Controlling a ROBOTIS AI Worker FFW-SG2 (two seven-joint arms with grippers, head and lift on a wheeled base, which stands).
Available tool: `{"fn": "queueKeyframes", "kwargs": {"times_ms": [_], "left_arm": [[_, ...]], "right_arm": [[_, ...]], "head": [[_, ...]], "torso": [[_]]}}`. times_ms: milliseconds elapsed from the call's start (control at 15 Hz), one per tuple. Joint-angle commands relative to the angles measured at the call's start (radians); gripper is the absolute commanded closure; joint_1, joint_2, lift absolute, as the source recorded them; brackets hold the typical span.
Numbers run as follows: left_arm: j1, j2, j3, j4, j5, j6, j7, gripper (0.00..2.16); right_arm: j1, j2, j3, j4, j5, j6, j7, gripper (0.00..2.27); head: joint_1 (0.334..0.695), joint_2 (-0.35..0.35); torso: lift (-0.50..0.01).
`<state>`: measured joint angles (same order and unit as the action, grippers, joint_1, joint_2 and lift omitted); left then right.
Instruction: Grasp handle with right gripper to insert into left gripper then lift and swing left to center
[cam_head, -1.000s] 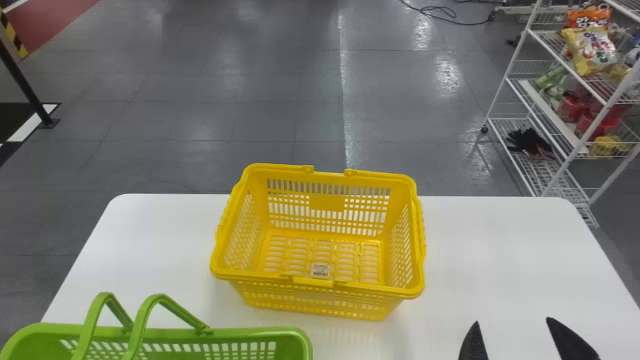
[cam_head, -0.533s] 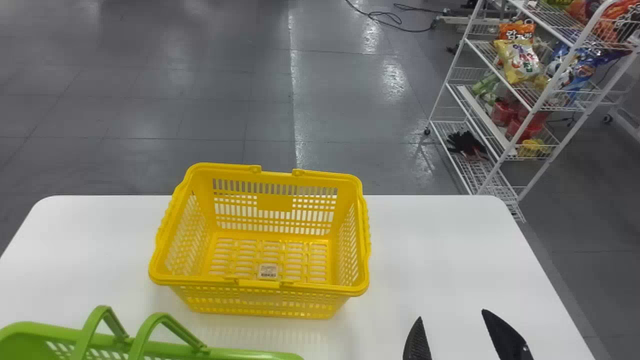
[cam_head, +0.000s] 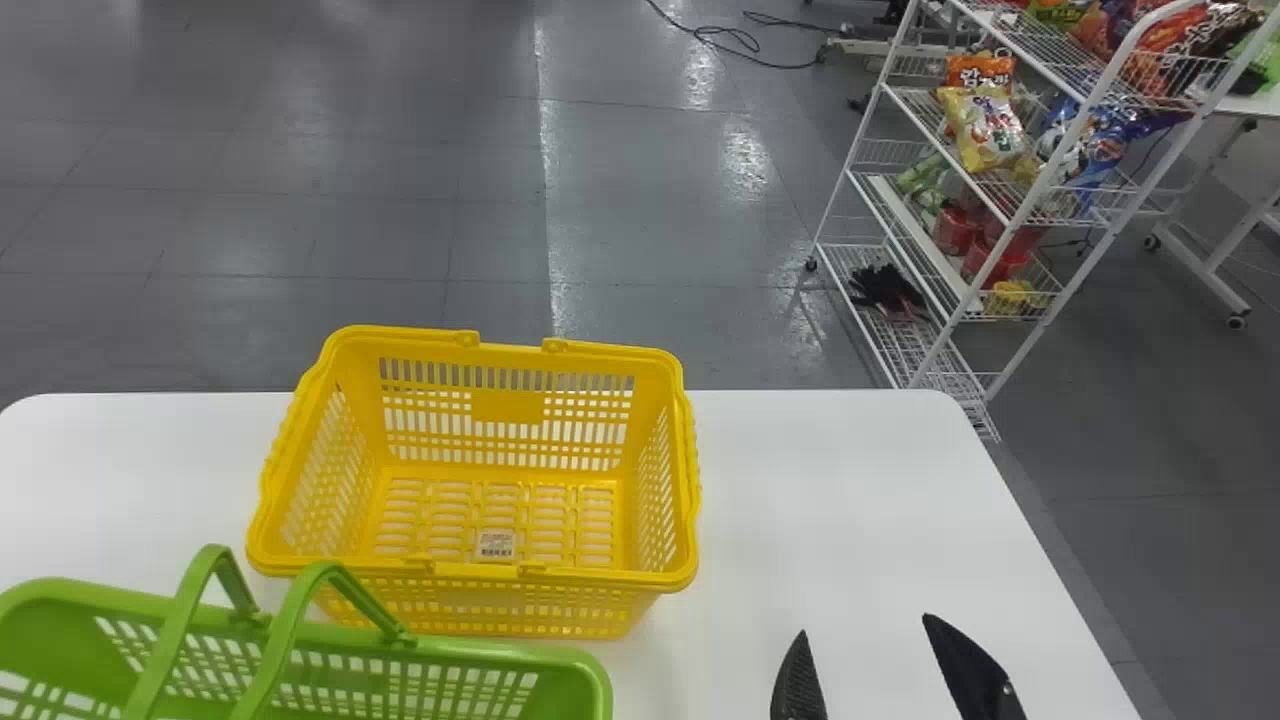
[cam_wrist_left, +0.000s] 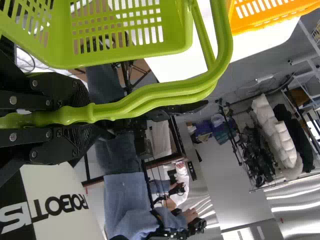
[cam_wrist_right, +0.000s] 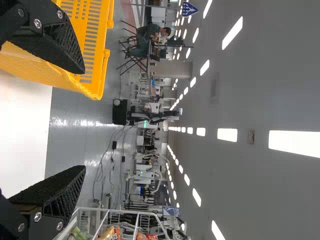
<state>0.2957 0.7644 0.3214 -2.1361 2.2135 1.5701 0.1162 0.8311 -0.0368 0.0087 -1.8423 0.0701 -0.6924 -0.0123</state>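
In the head view my right gripper (cam_head: 866, 628) is at the lower right, open over the white table with nothing between its fingers. The right wrist view likewise shows this gripper (cam_wrist_right: 86, 120) spread wide. The green basket (cam_head: 400, 680) is at the lower left, with its handle (cam_head: 285, 620) raised in two arches overlapping the near side of the yellow basket in view. In the left wrist view my left gripper (cam_wrist_left: 87, 116) is shut on the green handle (cam_wrist_left: 155, 98), whose parallel bars run from between its fingers towards the green basket (cam_wrist_left: 175, 45).
A yellow basket (cam_head: 560, 605), empty inside, stands on the white table (cam_head: 800, 480) beyond the green one. A wire shelf rack (cam_head: 850, 170) with snack bags is behind the table at the right.
The head view has turned right. Against the table, the green basket has shifted right and, lately, higher in view, closer to the yellow basket. My right gripper has stayed open near the same table area.
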Motion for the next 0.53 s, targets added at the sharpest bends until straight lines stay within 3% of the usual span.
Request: {"fn": "queueKeyframes", "kwargs": {"times_ms": [0, 467], "left_arm": [[-0.02, -0.002, -0.005, 0.024, -0.001, 0.001, 0.007, 2.13], [-0.026, -0.01, 0.01, 0.065, 0.008, 0.001, 0.037, 2.13]], "right_arm": [[0.003, 0.0, -0.001, 0.0, -0.001, -0.002, 0.0, 0.14], [0.005, 0.0, -0.001, 0.003, -0.001, -0.002, 0.0, 0.14]], "head": [[0.695, -0.185], [0.695, -0.156]], "torso": [[-0.093], [-0.093]]}}
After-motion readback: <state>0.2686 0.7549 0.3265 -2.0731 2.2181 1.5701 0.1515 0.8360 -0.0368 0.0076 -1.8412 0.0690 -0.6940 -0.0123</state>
